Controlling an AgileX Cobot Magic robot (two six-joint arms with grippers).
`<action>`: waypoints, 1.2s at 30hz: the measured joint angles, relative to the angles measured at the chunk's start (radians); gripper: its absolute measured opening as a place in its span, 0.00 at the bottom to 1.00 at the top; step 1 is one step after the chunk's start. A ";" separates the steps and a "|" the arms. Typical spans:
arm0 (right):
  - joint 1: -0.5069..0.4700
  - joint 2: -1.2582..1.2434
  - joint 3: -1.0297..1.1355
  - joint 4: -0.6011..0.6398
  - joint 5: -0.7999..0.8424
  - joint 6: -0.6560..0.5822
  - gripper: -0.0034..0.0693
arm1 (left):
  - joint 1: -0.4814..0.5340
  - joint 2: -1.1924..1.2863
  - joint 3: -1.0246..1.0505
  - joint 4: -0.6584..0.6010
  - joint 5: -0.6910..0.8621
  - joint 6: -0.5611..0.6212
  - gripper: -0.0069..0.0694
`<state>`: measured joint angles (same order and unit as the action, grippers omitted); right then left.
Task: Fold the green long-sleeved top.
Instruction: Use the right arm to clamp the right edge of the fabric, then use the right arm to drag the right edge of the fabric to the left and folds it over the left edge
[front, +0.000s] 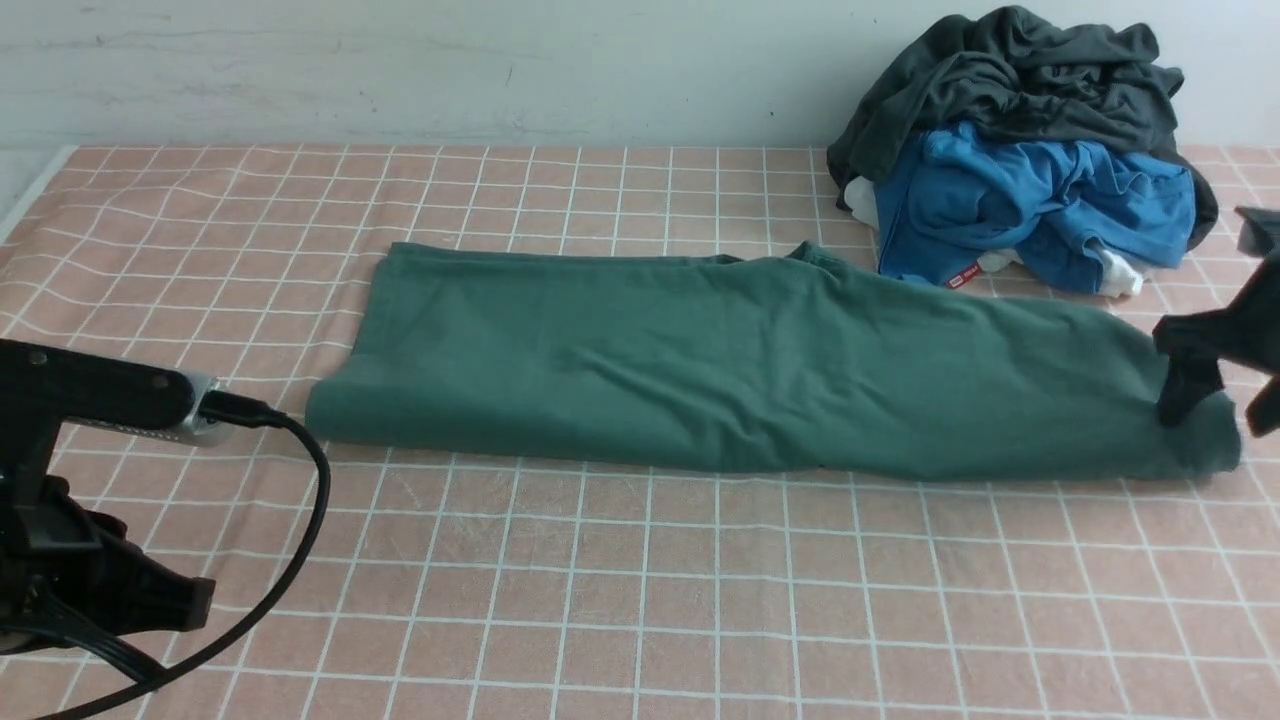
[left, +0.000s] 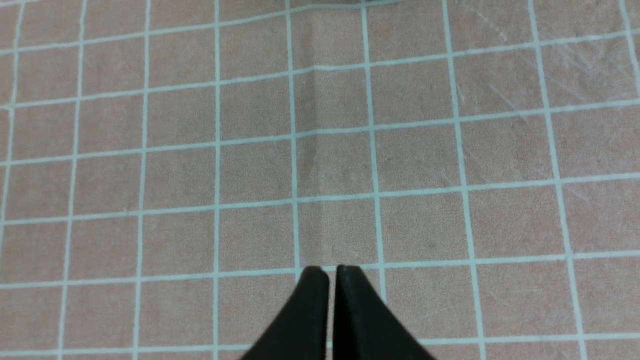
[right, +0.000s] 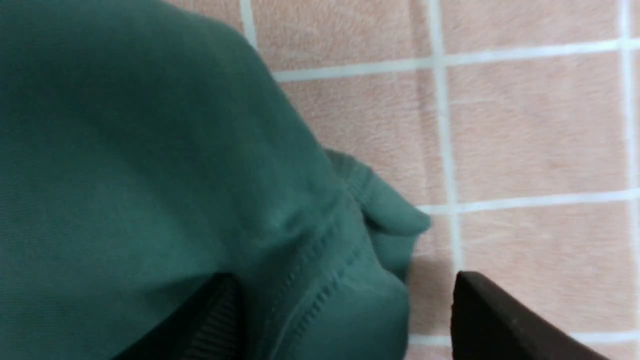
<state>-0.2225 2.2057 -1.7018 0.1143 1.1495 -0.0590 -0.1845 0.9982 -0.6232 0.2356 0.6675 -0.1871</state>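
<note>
Broadly: pink grid cloth (front: 640, 600) covers the whole table.

Top (front: 700, 370), dark green, lies on it across the middle as one long band running left to right. Left end is wide and squared off. The band narrows toward the right end, which sits near the table's right edge. Near edge at the left end looks rounded, like a fold. Neck opening shows as a small bump on the far edge, right of centre. Surface is mostly smooth, with shallow creases along its length.

Pile (front: 1020, 150) of loose clothes sits at the far right corner against the wall: a dark grey garment (front: 1020, 70) on top, a blue one (front: 1000, 200) under it, white bits (front: 1120, 275) at the base, and a red tag (front: 965, 278) on the blue. The pile's near side touches or just overlaps the top's far edge; cannot tell which.

Right gripper (front: 1222, 405) hangs low at the top's right end, jaws wide apart and holding nothing. From the right wrist view, one finger (right: 220, 310) is over green fabric and the other (right: 500, 315) is over bare cloth, with the stitched hem (right: 320, 280) between them.

Left gripper (left: 331, 272) is at the near left, well apart from the top. Its fingers are together with only a slit between them, holding nothing, above bare cloth. A black cable (front: 300, 520) loops from that arm.
</note>
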 joint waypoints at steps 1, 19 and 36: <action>0.001 0.012 -0.001 0.007 -0.001 -0.006 0.70 | 0.000 0.000 0.000 -0.001 -0.003 0.000 0.10; 0.041 -0.268 -0.214 -0.147 0.094 -0.016 0.08 | 0.000 0.000 0.001 -0.115 0.022 0.002 0.10; 0.731 -0.012 -0.247 0.541 -0.446 -0.256 0.09 | 0.000 0.000 0.001 -0.158 0.042 0.009 0.10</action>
<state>0.5087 2.1940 -1.9493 0.6554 0.7035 -0.3148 -0.1845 0.9982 -0.6223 0.0778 0.7094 -0.1784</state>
